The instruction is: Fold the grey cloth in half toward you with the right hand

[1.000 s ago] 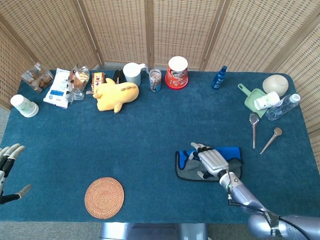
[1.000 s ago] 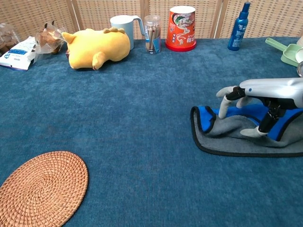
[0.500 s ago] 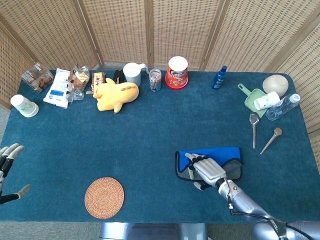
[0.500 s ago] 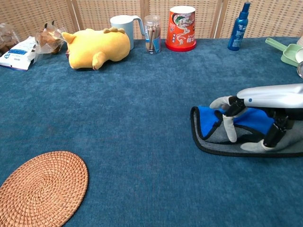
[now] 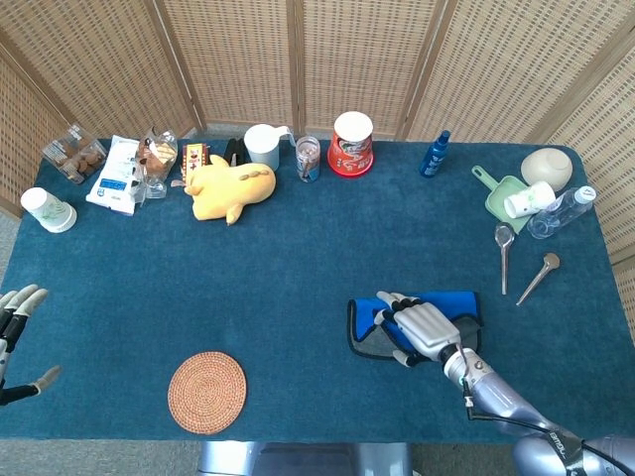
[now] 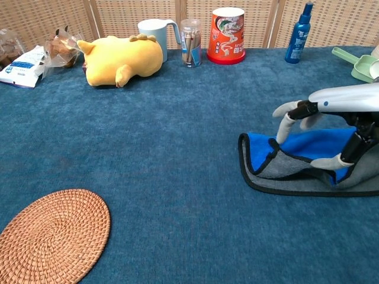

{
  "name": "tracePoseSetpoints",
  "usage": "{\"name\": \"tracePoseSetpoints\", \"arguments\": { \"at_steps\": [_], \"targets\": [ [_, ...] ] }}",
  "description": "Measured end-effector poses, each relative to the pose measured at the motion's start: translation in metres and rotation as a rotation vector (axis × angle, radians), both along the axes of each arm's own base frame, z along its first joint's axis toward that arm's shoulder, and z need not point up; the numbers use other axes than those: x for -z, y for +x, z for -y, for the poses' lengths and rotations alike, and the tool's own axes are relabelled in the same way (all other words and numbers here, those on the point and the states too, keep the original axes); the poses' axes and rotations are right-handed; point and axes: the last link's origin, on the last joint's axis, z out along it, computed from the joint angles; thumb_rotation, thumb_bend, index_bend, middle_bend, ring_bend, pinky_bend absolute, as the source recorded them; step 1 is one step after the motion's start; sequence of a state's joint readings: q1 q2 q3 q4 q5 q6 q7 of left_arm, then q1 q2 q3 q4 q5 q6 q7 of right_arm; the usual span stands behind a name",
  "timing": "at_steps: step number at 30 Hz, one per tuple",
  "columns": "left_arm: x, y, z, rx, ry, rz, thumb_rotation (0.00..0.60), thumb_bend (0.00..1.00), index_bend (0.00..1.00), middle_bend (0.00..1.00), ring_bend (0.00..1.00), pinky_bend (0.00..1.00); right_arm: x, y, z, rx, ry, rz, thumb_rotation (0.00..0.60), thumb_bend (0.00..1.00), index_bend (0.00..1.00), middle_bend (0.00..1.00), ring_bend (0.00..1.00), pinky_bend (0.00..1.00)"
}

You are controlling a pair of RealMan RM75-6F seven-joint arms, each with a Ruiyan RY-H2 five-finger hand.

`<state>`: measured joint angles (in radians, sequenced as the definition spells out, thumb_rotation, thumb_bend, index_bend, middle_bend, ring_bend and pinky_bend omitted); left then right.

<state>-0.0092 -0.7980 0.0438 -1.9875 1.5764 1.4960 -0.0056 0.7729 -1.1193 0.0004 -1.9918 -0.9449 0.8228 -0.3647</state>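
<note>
Fold looked about done: right hand (image 6: 331, 127) had lifted off the grey cloth (image 6: 296, 168) since half a second earlier, fingers loosely spread, holding nothing, blue side doubled over toward the near edge. Cloth's right end and the wrist ran out of the chest view; left hand (image 5: 18, 327) sat open at the table's (image 5: 298, 258) edge.

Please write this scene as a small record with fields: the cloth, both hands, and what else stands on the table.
cloth: grey cloth with blue inner side, far part folded toward the near edge, fold uneven
right hand: right hand over the cloth, fingers bent down; grip cannot be told
left hand: left hand at the table's left edge, fingers apart, holding nothing
near left: woven coaster
far side: yellow plush toy, red cup, blue bottle
</note>
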Motion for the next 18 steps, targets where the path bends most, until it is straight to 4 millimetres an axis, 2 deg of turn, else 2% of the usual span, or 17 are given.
{"name": "tracePoseSetpoints", "arguments": {
  "at_steps": [6, 11, 14, 18],
  "targets": [
    [0.0, 0.0, 0.001, 0.001, 0.001, -0.001, 0.6, 0.28, 0.0, 0.0, 0.0, 0.0, 0.006, -0.013, -0.003, -0.005, 0.027, -0.074, 0.49, 0.35, 0.39, 0.0, 0.0, 0.17],
    [0.0, 0.0, 0.001, 0.001, 0.003, 0.0, 0.6, 0.28, 0.0, 0.0, 0.0, 0.0, 0.009, -0.011, -0.007, -0.008, 0.061, -0.087, 0.49, 0.35, 0.49, 0.0, 0.0, 0.17],
    [0.0, 0.0, 0.001, 0.001, 0.002, 0.001, 0.6, 0.28, 0.0, 0.0, 0.0, 0.0, 0.008, -0.006, -0.011, -0.007, 0.081, -0.074, 0.486, 0.35, 0.5, 0.0, 0.0, 0.17],
    [0.0, 0.0, 0.0, 0.002, 0.001, 0.0, 0.6, 0.28, 0.0, 0.0, 0.0, 0.0, 0.005, 0.002, -0.017, -0.011, 0.102, -0.042, 0.489, 0.35, 0.48, 0.0, 0.0, 0.17]
  ]
}}
